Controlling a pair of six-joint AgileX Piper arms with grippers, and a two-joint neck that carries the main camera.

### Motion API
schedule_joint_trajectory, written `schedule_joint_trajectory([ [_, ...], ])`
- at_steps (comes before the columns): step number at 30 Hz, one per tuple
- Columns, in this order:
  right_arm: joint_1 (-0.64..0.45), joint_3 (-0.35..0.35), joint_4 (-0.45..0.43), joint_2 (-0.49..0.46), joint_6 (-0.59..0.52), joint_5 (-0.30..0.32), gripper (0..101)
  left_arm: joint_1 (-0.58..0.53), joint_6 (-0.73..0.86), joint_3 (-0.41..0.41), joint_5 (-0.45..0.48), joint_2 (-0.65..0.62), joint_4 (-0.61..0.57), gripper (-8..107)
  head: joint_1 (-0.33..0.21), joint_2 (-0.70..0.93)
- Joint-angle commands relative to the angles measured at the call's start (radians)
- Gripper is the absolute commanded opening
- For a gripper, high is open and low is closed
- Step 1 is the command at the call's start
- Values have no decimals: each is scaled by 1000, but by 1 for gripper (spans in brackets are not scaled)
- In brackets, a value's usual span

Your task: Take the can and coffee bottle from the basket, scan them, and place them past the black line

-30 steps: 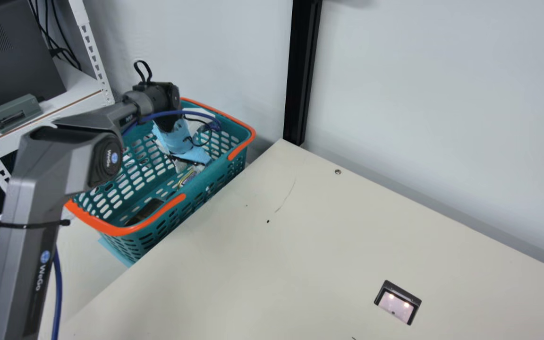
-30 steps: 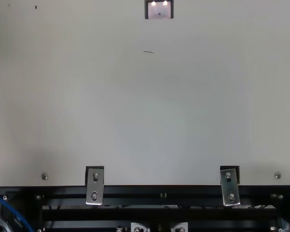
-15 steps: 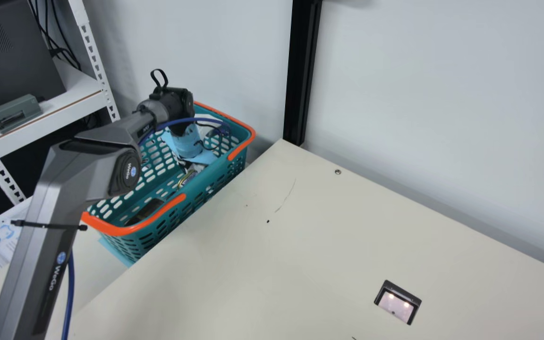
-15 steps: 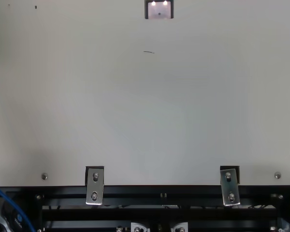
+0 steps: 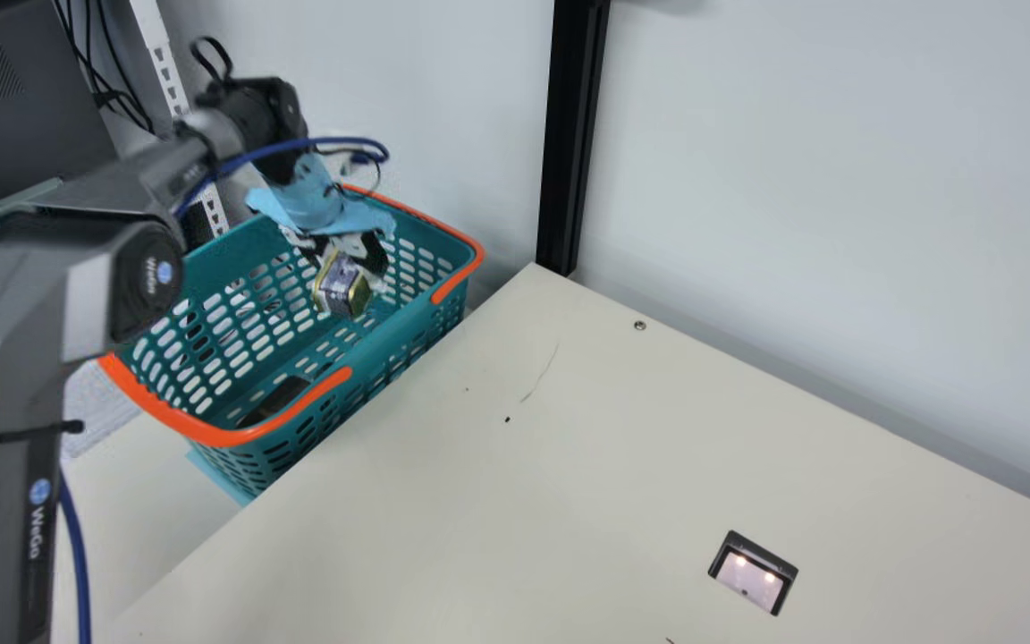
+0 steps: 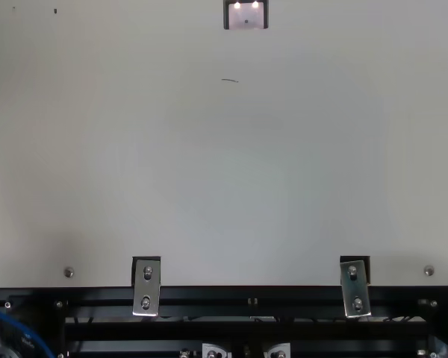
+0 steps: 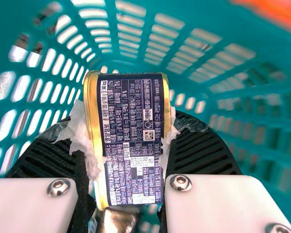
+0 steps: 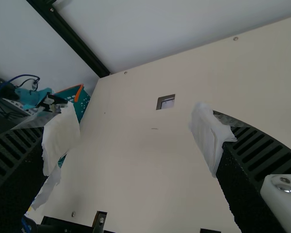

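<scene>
Gold-rimmed can: raised since half a second ago, pinched in left gripper, over basket, left of centre, main view. Right gripper: spread. Not yet ready for scanning.

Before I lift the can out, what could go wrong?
The can in the left gripper hangs among the basket's walls, so moving sideways too soon could knock it against the rim.

The white padding on the fingers looks ragged and loose, so the can might slip or turn.

The blue cable loops out from the arm near the basket's far end, and might snag on the rim.
</scene>
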Motion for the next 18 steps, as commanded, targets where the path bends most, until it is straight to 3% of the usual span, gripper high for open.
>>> schedule_joint_trajectory([
  [1,0,0,0,0,0,0,101,5,-14,36,13,-125,-70,10,-32,13],
  [10,0,0,0,0,0,0,101,-7,-59,130,143,-366,-286,10,-32,13],
  [18,0,0,0,0,0,0,101,-56,-41,400,147,-569,-476,10,-32,13],
])
